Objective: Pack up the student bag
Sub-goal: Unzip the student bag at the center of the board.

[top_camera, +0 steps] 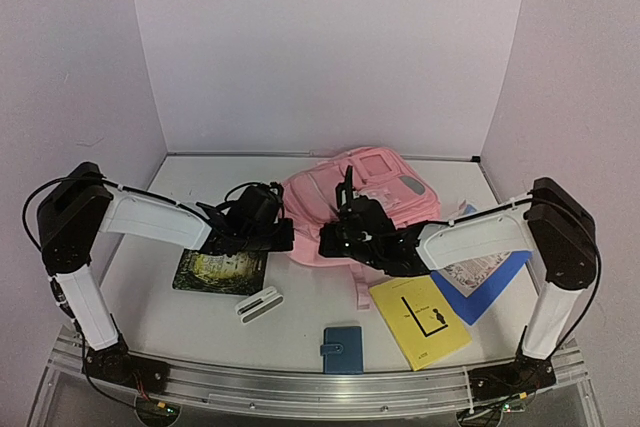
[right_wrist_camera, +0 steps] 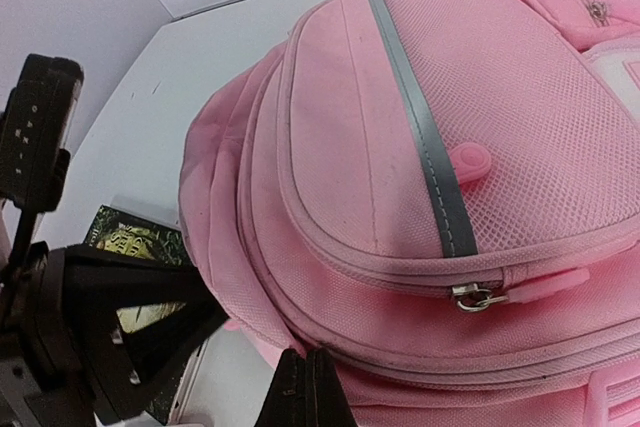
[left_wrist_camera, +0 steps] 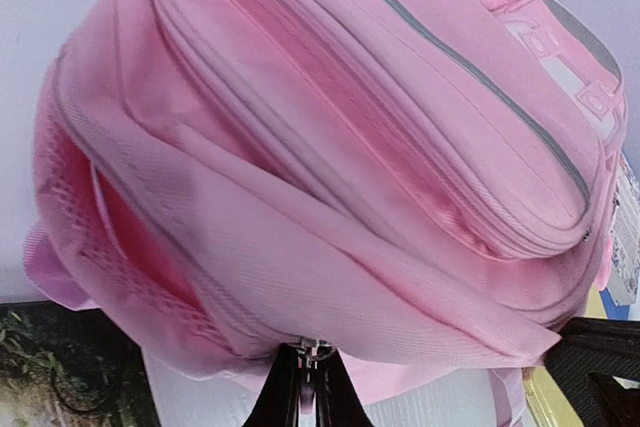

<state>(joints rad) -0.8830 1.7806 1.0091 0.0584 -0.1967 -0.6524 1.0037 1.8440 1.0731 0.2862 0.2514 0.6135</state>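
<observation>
The pink student backpack (top_camera: 365, 192) is seen lying front-up on the white desk (top_camera: 200, 332). The left claw (left_wrist_camera: 308, 369) is clamped on a zipper pull (left_wrist_camera: 313, 351) at the backpack's near edge, and the right claw (right_wrist_camera: 308, 362) is held together at its lower seam. A dark-covered book (top_camera: 220, 270) is found just left of the backpack's near side, a yellow booklet (top_camera: 420, 319) and a blue-and-white book (top_camera: 485, 272) lie near its right front, and a flat white object (top_camera: 259, 304) and a blue wallet (top_camera: 343, 349) are set well in front of it.
</observation>
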